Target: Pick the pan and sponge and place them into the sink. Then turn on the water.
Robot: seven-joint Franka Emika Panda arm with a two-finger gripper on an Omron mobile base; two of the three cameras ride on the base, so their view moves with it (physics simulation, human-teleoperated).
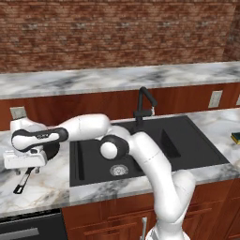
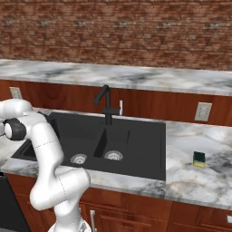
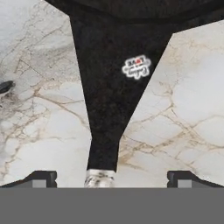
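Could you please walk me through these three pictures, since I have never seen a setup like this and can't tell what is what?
It is a simulated kitchen with a white robot arm. Two pictures come from cameras behind the arm, to its left and right; the third looks along its hand.

The arm reaches left over the marble counter, where a small black frying pan with a long thin handle lies. In the hand picture the open two-finger gripper straddles that handle without gripping it; nothing is held.

In the middle is a matte black double-basin sink with a black gooseneck faucet; no water runs. A small yellow-and-green sponge sits on the counter to the right.
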